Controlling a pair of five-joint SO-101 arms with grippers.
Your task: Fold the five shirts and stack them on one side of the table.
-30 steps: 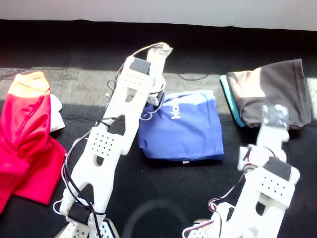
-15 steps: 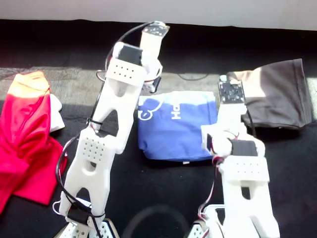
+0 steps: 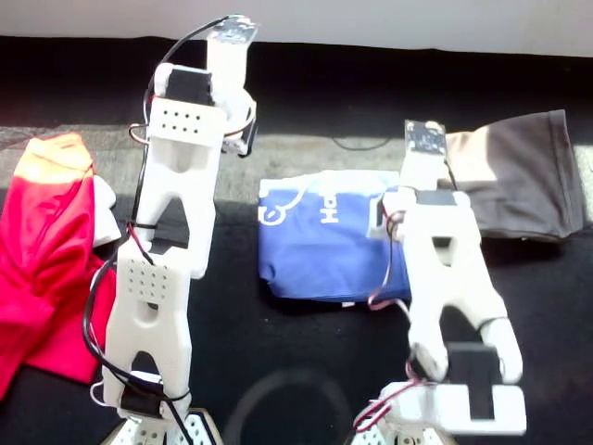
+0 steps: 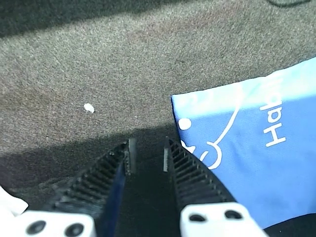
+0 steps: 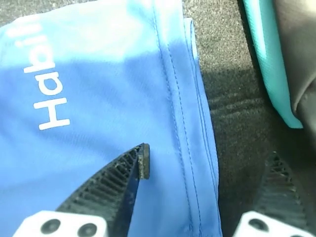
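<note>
A folded blue shirt (image 3: 320,241) with white print lies at the table's middle. My right gripper (image 5: 210,165) is open wide astride that shirt's right edge: one finger (image 5: 140,163) is over the blue shirt (image 5: 98,98), the other over bare table. My left gripper (image 4: 148,150) hovers over the dark tabletop just off the blue shirt's (image 4: 247,148) far-left corner, narrowly open, nothing between its fingers. A crumpled red and orange shirt (image 3: 46,241) lies at the left. A folded brown shirt (image 3: 519,176) rests on a teal one (image 5: 269,59) at the right.
A bit of white cloth (image 3: 105,209) peeks out beside the red shirt. The left arm (image 3: 176,185) rises tall between the red and blue shirts; the right arm (image 3: 445,260) covers the blue shirt's right side. A white speck (image 4: 89,107) lies on the table.
The left arm has lifted and swung left and back, off the blue shirt. The right arm has come in from the lower right to the blue shirt's right edge.
</note>
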